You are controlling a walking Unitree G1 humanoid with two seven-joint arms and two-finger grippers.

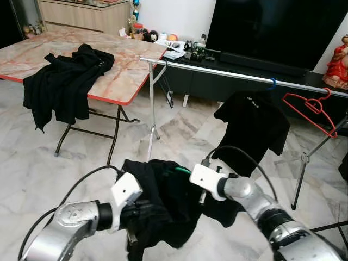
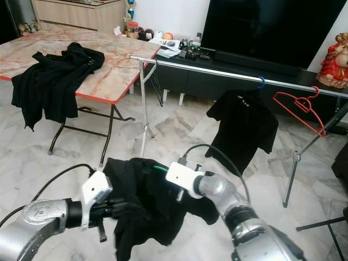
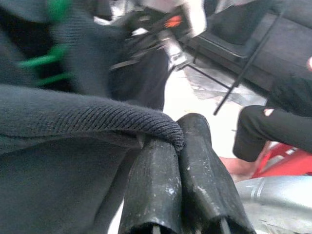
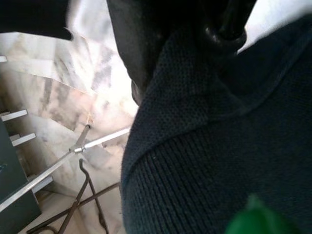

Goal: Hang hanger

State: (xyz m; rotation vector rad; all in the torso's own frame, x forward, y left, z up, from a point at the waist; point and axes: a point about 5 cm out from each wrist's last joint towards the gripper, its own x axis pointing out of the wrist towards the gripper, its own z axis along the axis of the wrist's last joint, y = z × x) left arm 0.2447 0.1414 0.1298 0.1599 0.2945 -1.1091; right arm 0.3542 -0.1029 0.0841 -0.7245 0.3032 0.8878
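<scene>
both grippers, left gripper (image 3: 178, 141) and right gripper (image 2: 163, 190), seemingly clench the black garment (image 2: 147, 201) on its green hanger (image 2: 159, 169).

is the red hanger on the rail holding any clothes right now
No, the red hanger hangs bare on the rail, beside the black shirt.

We find both head views evenly daylit and sharp, with soft glare on the marble floor (image 1: 179, 130). The wrist views are dimmer; close dark fabric (image 3: 58, 161) blurs, and backgrounds are out of focus.
</scene>
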